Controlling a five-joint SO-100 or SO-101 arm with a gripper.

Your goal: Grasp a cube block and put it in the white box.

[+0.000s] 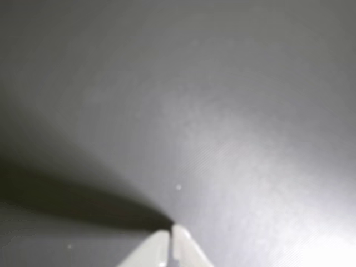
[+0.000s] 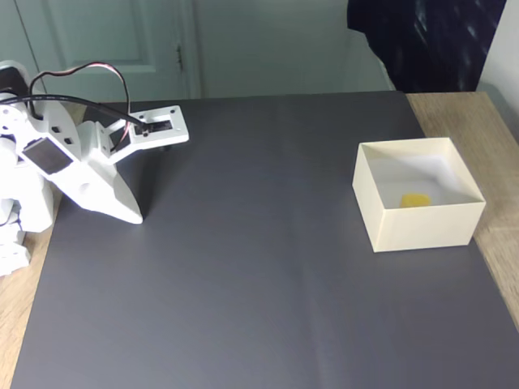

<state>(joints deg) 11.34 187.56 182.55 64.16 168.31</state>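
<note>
Mat: a dark grey sheet [image 2: 268,267] covers most of the worktop and is bare along its near edge in the fixed view.
Worktop: pale wood [image 2: 499,243] shows at the right edge beside the mat and again at the near left corner.
Tool: the white tool [image 2: 136,217] rests at the left of the fixed view with its tip down on the mat; in the wrist view its two tips [image 1: 170,232] meet with only a hairline seam between them, holding nothing, and a long dark shadow runs off to the left.
Arm: white plastic body [image 2: 49,158] at the left edge, with black and red wires looping over the top.
Box: the cream-white open box [image 2: 422,228] sits on the right part of the mat, well apart from the tool, its right wall near the mat's edge.
Cube: the small yellow cube [image 2: 416,199] lies inside the box on its pale floor, close to the front wall and only partly seen over it.
Background: a pale door [image 2: 113,40] and a dark cloth [image 2: 430,40] at the far right.
</note>
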